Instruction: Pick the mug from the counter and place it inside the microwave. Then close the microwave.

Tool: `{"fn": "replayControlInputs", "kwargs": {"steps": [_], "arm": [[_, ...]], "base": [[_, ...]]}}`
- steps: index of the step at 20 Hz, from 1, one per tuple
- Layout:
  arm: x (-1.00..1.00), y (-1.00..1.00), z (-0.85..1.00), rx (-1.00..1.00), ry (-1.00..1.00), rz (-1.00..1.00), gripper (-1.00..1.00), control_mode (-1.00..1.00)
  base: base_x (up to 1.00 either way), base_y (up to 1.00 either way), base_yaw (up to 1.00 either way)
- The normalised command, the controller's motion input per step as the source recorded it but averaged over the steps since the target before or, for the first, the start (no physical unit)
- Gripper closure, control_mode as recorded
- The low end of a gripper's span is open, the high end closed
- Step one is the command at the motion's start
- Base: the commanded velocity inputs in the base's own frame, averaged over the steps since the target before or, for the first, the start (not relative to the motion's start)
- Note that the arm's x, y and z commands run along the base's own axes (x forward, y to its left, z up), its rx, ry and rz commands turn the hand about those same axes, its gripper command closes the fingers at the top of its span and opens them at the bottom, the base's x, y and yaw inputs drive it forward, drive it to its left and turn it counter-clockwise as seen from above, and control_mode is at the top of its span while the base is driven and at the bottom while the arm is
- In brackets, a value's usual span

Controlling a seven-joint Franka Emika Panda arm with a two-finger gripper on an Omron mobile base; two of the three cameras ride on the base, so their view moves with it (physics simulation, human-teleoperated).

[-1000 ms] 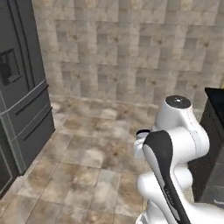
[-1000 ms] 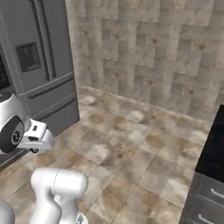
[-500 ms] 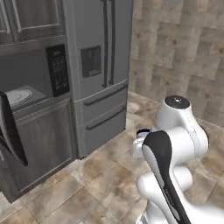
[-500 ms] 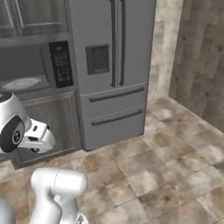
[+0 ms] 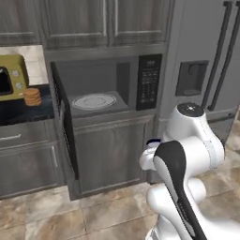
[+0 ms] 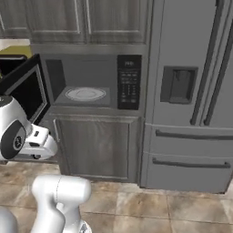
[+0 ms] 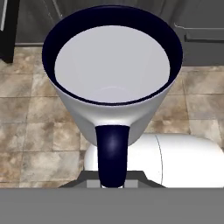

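I carry the mug [image 7: 111, 83], fingers clamped on its handle; swinging toward the open microwave [image 5: 98, 93], it risks striking the door [image 5: 63, 122] or cavity edge.

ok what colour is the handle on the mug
Dark navy, almost black, matching the rim; the mug body is white. The hand view shows it best.

The black counter [image 5: 18, 110] carried a yellow toaster oven [image 5: 11, 77] toward its back edge, with a stack of brown biscuits [image 5: 32, 97] just beside it, nearer the right end.
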Motion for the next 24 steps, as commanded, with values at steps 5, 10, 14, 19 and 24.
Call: {"fn": "replayControlInputs", "kwargs": {"steps": [5, 10, 14, 19, 24], "arm": [[0.0, 0.0, 0.0, 0.0, 0.0, 0.0, 1.0, 1.0], [0.0, 0.0, 0.0, 0.0, 0.0, 0.0, 1.0, 1.0], [0.0, 0.0, 0.0, 0.0, 0.0, 0.0, 1.0, 1.0], [0.0, 0.0, 0.0, 0.0, 0.0, 0.0, 1.0, 1.0], [0.0, 0.0, 0.0, 0.0, 0.0, 0.0, 1.0, 1.0]], "base": [[0.49, -0.11, 0.38], [-0.08, -0.2, -0.11], [0.67, -0.3, -0.21], [0.18, -0.06, -0.2], [-0.39, 0.02, -0.06]]}}
